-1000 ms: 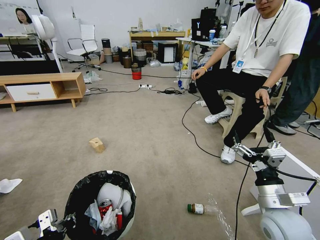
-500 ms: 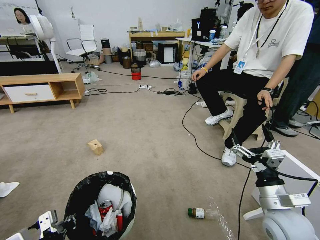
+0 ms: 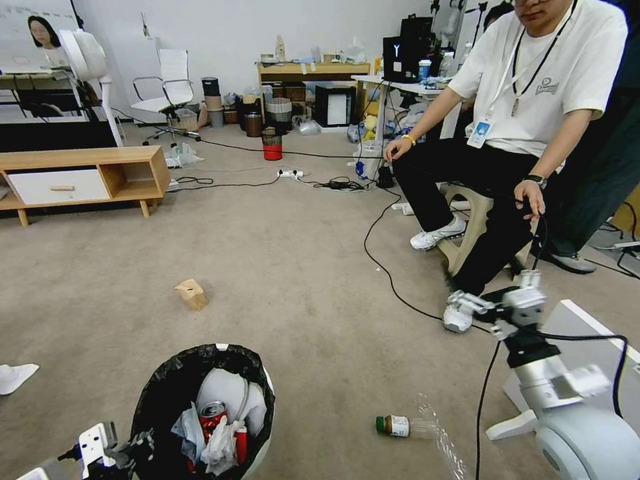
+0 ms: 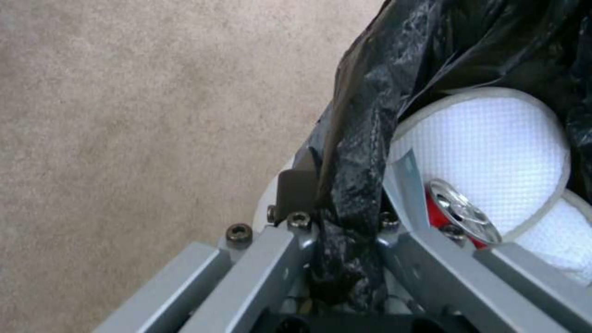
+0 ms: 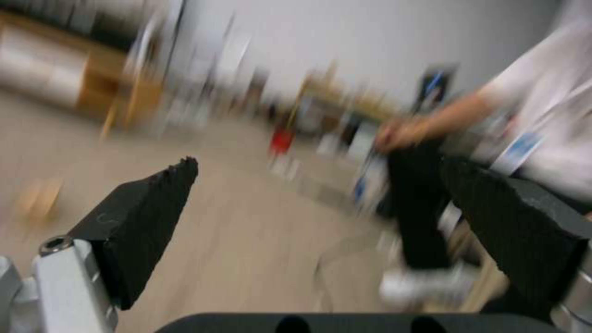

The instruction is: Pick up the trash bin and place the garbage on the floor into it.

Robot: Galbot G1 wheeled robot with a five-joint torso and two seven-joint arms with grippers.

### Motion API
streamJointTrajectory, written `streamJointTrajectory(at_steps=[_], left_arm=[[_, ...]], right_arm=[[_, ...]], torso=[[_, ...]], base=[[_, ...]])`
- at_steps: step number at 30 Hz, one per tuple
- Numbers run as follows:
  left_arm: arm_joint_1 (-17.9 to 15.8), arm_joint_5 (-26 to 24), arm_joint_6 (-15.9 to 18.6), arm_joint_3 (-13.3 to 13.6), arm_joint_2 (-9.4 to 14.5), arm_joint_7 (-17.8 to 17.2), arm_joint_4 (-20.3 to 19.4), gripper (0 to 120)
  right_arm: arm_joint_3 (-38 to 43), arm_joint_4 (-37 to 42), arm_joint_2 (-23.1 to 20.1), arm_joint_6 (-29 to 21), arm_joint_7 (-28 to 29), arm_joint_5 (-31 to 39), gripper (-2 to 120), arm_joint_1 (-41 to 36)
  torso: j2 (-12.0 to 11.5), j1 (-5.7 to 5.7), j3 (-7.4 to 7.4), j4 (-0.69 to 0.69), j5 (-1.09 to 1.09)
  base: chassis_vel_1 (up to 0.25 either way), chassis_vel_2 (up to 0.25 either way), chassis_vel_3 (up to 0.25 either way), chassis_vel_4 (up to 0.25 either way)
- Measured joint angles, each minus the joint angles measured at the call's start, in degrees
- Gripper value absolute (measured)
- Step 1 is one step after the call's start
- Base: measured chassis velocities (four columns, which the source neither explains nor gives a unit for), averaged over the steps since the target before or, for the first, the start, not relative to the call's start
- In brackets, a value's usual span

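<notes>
**Bin in my left claw, right claw spread in the air**

Bin rim is sitting pinched in my left gripper, low at my near left: my fingers are pressing together on the black bag folded over the white edge. I am holding the trash bin just above the floor, its mouth facing up at me. Inside it, a red can is lying against the white curved lid piece, with white tissue wads bunching below them.

To the right of the bin, a clear green-capped bottle is lying on its side on the carpet. At my far left edge a white tissue is resting flat.

My right gripper is hanging in the air at mid right, its black pads spread wide with nothing between them. It is pointing out across the room, close to a seated person's white shoe.

Farther out, a tan cardboard box is sitting alone on open carpet. A black cable is curving across the floor beyond it. Farther still, a red bucket-like bin is standing near a low wooden cabinet.
</notes>
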Motion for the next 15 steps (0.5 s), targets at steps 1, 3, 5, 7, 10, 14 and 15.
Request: streamJointTrajectory(at_steps=[1,3,5,7,10,14,15], left_arm=[[0.11,0.12,-0.05,0.06,-0.04,0.12,0.00,2],[0.18,0.20,-0.06,0.10,-0.09,0.19,-0.04,2],[0.21,0.24,-0.07,0.15,-0.10,0.20,-0.09,2],[0.21,0.30,-0.11,0.35,-0.05,0.24,-0.15,2],[0.09,0.30,-0.15,0.43,0.12,0.28,0.01,2],[-0.34,0.30,-0.18,0.61,0.45,0.30,0.56,2],[-0.47,0.30,-0.18,0.68,0.49,0.30,0.68,2]], right_arm=[[-2.19,-0.30,-2.81,-3.77,-0.09,1.59,100,1.01],[-4.45,-0.50,-5.04,-7.37,-0.10,3.17,100,2.19],[-5.90,-0.54,-6.23,-9.93,0.00,4.16,100,3.08],[-10.10,-0.14,-8.54,-18.27,0.67,7.01,100,6.26],[-12.55,-0.14,-9.71,-24.09,0.28,9.59,100,8.55],[-14.21,-1.63,-11.55,-28.03,-2.23,10.20,100,9.86],[-14.57,-2.03,-12.04,-28.62,-2.64,10.20,100,10.02]], torso=[[0.00,0.00,0.00,-0.01,-0.02],[0.00,0.00,0.00,0.00,-0.01],[0.00,0.00,0.00,0.00,0.00],[0.00,0.00,0.00,0.00,0.00],[0.00,0.00,0.00,0.00,0.00],[0.00,0.00,0.00,0.00,-0.01],[0.00,0.00,0.00,-0.01,-0.01]], base=[[0.000,0.000,0.000,0.000],[0.000,0.000,0.000,0.000],[0.000,0.000,0.000,0.000],[0.000,0.000,0.000,0.000],[0.000,0.000,0.000,0.000],[0.000,0.000,0.000,0.000],[0.000,0.000,0.000,0.000]])
